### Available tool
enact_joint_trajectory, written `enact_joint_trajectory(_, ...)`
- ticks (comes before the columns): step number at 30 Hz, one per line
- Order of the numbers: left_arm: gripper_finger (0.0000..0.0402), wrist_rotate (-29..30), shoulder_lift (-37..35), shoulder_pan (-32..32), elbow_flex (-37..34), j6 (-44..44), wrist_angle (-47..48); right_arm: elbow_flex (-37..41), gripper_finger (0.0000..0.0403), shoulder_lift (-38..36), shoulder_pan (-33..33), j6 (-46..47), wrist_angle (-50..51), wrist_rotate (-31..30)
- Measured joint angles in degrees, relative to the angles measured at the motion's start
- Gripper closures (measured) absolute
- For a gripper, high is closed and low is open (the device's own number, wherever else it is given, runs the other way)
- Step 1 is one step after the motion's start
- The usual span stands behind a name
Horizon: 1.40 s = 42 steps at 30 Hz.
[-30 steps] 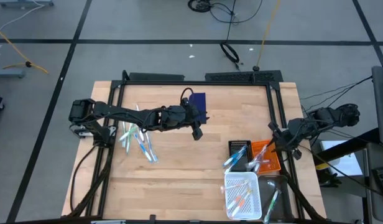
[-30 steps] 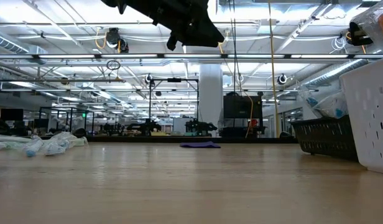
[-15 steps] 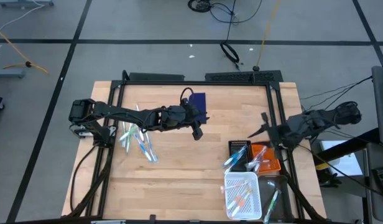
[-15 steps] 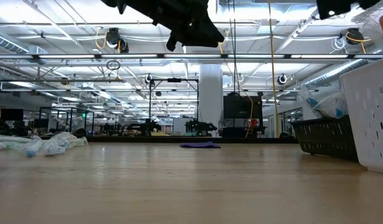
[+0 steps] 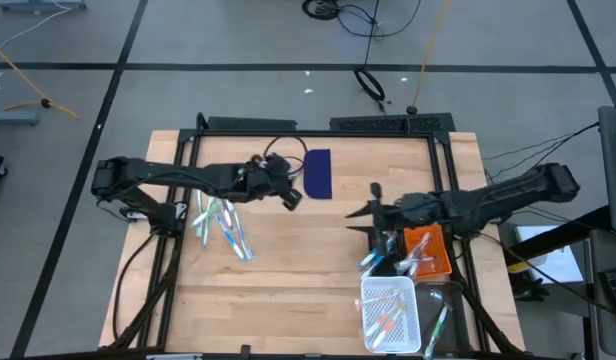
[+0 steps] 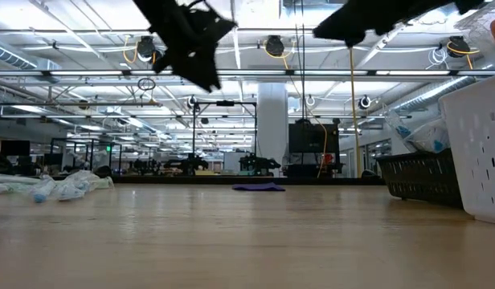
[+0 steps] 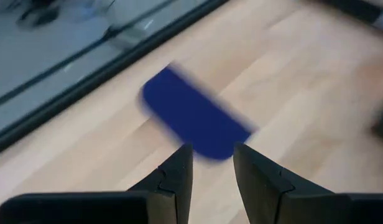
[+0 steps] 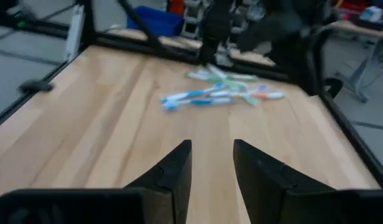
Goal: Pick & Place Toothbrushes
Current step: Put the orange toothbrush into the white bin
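Your loose toothbrushes (image 5: 220, 222) heaped at the table's left, just beside your left gripper (image 5: 291, 198), slightly parted and empty, pulled back leftward, your right gripper (image 5: 360, 212) also parted, empty, swung inward from the bins (image 5: 403, 262).

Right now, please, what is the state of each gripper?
Left gripper: open, holding nothing.
Right gripper: open, holding nothing.
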<state>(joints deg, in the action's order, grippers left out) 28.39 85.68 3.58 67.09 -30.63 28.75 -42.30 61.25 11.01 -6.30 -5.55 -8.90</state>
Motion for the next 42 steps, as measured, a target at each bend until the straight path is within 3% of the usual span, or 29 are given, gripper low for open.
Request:
enact_joint_trajectory(6, 0.0284, 0.6, -1.57, 2.18, 0.0, -8.53, 17.97, -0.04, 0.0293, 8.71, -3.5, 0.78, -8.92, 0.11)
enact_joint_trajectory(12, 0.0284, -0.97, -1.5, 4.72, 0.02, -15.59, 33.27, -0.04, 0.0293, 12.7, -5.07, 2.62, -13.72, 0.15)
enact_joint_trajectory(21, 0.0284, -7.08, -1.44, 6.22, -0.01, -20.28, 45.74, -0.04, 0.0293, 13.68, -5.05, 2.62, -16.33, 0.16)
enact_joint_trajectory(25, 0.0284, -7.6, -1.48, 6.54, -2.31, -22.62, 45.97, -0.04, 0.0293, 13.7, -5.03, 2.63, -16.03, 0.18)
enact_joint_trajectory(35, 0.0284, -13.0, -5.04, 9.22, -15.55, -29.69, 42.74, -0.02, 0.0293, 13.7, -4.92, 2.64, -14.62, 2.21)
enact_joint_trajectory(42, 0.0284, -13.83, -9.27, 11.84, -21.92, -29.61, 31.85, -0.02, 0.0293, 13.7, -4.92, 2.64, -14.48, 3.04)
